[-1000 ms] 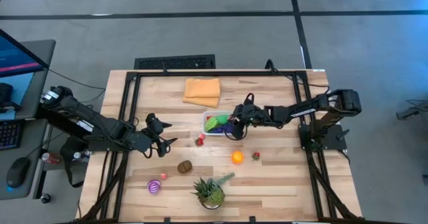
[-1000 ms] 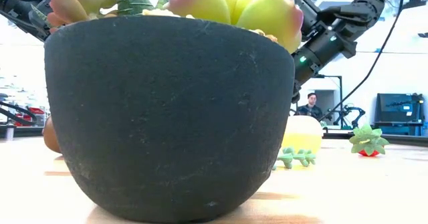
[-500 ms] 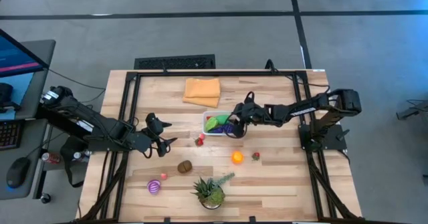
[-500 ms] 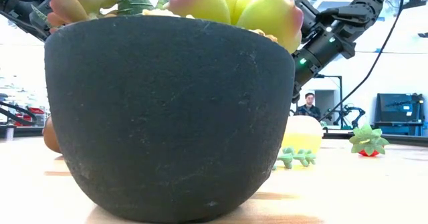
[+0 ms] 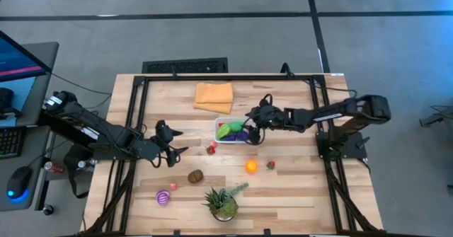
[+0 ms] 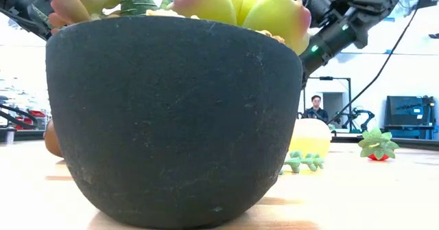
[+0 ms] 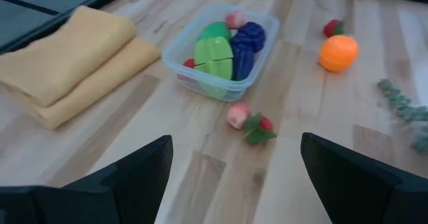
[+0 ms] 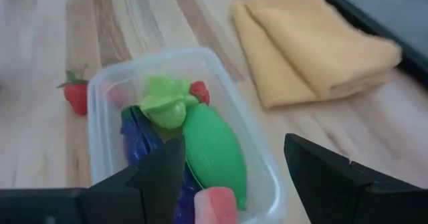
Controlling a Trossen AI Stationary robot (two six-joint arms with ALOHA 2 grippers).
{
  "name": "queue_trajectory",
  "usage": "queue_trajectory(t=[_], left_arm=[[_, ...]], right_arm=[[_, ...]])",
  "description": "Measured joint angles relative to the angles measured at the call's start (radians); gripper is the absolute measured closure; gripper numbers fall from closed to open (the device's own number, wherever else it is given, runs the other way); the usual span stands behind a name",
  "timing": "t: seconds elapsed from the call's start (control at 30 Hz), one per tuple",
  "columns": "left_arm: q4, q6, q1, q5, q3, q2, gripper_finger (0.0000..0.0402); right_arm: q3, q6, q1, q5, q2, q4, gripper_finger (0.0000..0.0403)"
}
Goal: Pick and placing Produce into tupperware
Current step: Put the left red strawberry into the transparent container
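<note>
The clear tupperware (image 5: 228, 130) stands mid-table and holds green (image 8: 212, 150), purple (image 8: 140, 144) and red produce; a pink piece (image 8: 215, 207) shows at its near end. My right gripper (image 5: 249, 131) hovers open over the tub's right end, its fingers (image 8: 160, 177) wide of the pink piece. My left gripper (image 5: 173, 142) waits open left of the tub. Loose produce lies on the table: a strawberry (image 5: 211, 149), an orange (image 5: 250, 166), another strawberry (image 5: 270, 165), a brown piece (image 5: 195, 175) and a striped purple one (image 5: 163, 197).
A folded orange cloth (image 5: 214, 96) lies beyond the tub. A potted plant (image 5: 223, 203) stands at the near edge and fills most of the low view, with a green sprig (image 5: 238, 188) beside it. A black frame (image 5: 134, 124) borders the table.
My right gripper has risen a little above the tub's right end; the low view shows its arm higher than before. The tub and the loose produce have stayed where they were.
</note>
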Motion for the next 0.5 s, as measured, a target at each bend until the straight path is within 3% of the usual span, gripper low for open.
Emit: queue_trajectory(t=[0.33, 0.5], left_arm=[[0.014, 0.0, 0.0, 0.045, 0.0, 0.0, 0.0081], [0.014, 0.001, 0.008, 0.006, 0.0, 0.0, 0.0081]], right_arm=[[0.0, -0.015, 0.02, 0.0, -0.231, -0.3, 0.0152], [0.0, 0.053, 0.059, -0.001, -0.286, -0.432, 0.0152]])
